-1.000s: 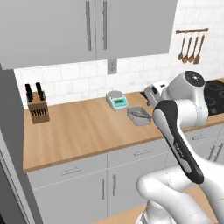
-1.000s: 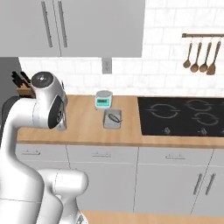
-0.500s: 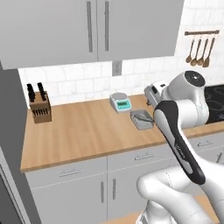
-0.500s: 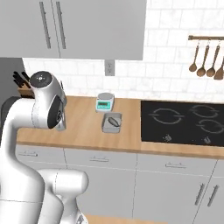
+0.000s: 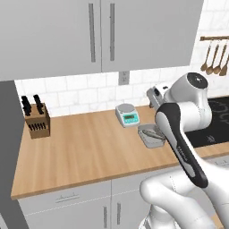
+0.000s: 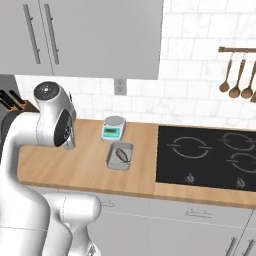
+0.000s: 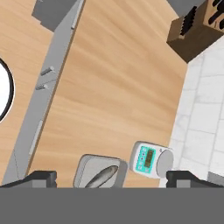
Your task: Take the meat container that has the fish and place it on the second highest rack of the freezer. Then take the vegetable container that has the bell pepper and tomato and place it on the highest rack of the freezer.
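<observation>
Hand view showed you one meat container [image 7: 99, 173] holding one fish [image 7: 102, 176], one scale [image 7: 152, 159], one knife block [image 7: 195, 31]; gripper [image 7: 112, 178] spread, empty.

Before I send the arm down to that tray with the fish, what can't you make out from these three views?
- Shallow grey rectangular tray with the fish: in the left base view the white arm covers its right end; in the hand view the gripper hides its lower end.
- Small grey kitchen scale: display too small to read.
- Wooden knife block: cut by the left edge in the right base view, by the top corner in the hand view.
- Black cooktop: right part cropped.
</observation>
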You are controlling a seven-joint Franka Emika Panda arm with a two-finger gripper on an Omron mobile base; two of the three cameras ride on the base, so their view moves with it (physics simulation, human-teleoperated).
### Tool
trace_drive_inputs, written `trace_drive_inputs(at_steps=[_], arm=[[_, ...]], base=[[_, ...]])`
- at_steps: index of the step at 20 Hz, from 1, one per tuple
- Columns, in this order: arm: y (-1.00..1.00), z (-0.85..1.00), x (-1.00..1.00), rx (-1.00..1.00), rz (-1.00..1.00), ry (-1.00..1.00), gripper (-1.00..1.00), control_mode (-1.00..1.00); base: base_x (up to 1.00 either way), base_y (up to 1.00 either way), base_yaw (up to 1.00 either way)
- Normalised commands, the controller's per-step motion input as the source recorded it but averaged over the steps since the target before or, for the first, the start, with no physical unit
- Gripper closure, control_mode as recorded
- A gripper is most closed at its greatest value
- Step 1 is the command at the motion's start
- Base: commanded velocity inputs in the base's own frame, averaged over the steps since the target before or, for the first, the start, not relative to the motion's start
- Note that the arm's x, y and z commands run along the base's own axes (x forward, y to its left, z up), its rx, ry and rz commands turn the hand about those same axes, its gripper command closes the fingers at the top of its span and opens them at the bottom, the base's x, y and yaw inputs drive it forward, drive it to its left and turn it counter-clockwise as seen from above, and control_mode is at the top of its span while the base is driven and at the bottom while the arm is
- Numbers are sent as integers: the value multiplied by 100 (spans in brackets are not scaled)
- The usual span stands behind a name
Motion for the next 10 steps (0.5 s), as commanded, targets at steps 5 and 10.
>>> trace_drive_inputs(at_steps=[5, 10], arm=[[-33, -40, 0, 0, 0, 8, -100, -100], [-39, -60, 0, 0, 0, 19, -100, -100]], base=[[0, -6, 0], [0, 0, 0]])
